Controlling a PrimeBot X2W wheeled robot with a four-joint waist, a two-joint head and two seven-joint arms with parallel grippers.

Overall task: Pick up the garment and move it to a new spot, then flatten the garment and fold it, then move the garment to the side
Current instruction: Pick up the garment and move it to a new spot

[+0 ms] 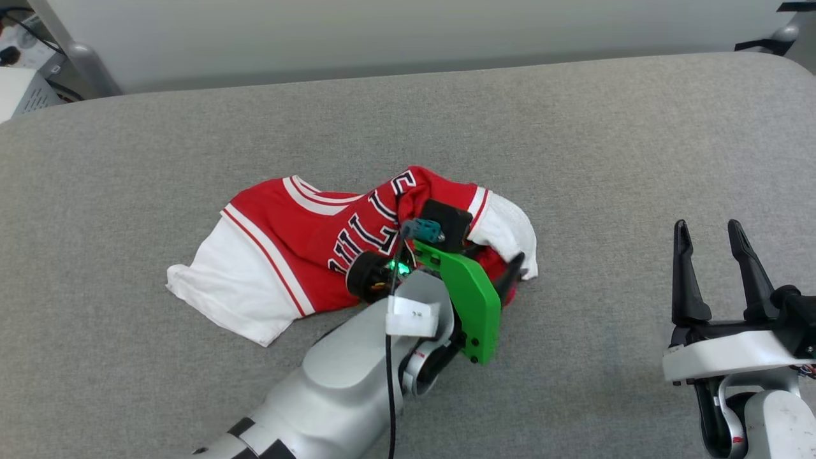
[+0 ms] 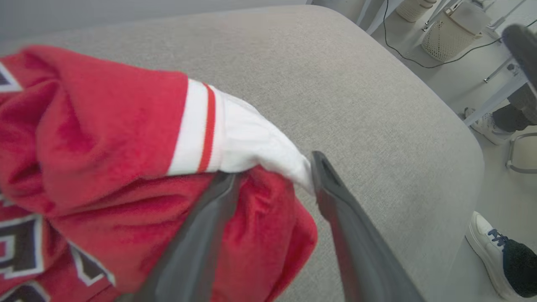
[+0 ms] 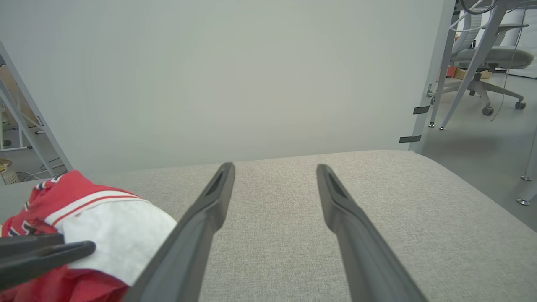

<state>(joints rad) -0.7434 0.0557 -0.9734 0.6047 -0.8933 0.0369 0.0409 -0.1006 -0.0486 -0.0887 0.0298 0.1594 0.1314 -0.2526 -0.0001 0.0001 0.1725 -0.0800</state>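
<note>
The garment [image 1: 306, 236] lies crumpled on the grey padded table [image 1: 574, 159], red with white sleeves and black lettering showing. My left gripper [image 1: 503, 271] is at the garment's right end, under a white sleeve. In the left wrist view the left gripper [image 2: 272, 167] is open: its fingers stand well apart, with a loose fold of the red garment [image 2: 105, 126] between them and the sleeve draped over the left fingertip. My right gripper [image 1: 707, 224] is open over bare table to the right, well clear of the cloth. The right wrist view shows the right gripper [image 3: 275, 166] with nothing between its fingers and the garment [image 3: 105, 226] at lower left.
The table's rounded far-right corner [image 2: 461, 138] drops to the floor, where a person's white shoe [image 2: 491, 251] and a wicker basket [image 2: 451, 33] stand. A pale panel [image 3: 230, 75] backs the table. An office chair [image 3: 482, 58] sits beyond the right edge.
</note>
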